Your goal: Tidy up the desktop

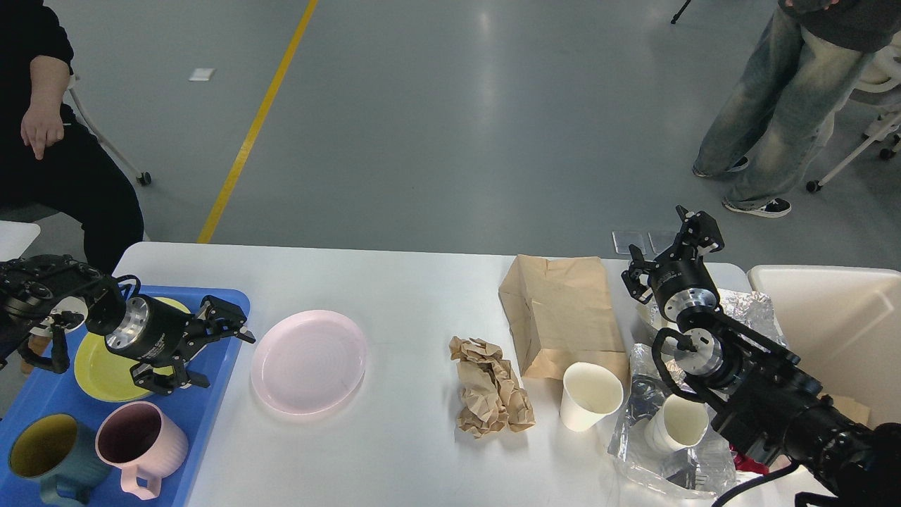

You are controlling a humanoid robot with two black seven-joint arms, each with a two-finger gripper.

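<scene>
The desktop filled the lower half of my head view, white and wide, with the grey floor beyond its far edge. My left gripper hung over the right part of the blue tray at the desktop's left end, its fingers spread apart and holding nothing — just short of the pink plate, which lay on the bare top beside the tray. In the tray sat a yellow plate, partly hidden by my left arm, a pink mug and a dark teal mug near the front edge.

My right gripper was raised near the far right edge of the desktop, fingers parted, empty. To its left a flat brown paper bag lay on the top. A crumpled wad of brown paper sat near the middle, and a white paper cup stood upright at the bag's near corner. A second paper cup rested on crinkled foil partly under my right forearm. The cream bin stood at the right end — I could not tell whether it touched the desktop.
</scene>
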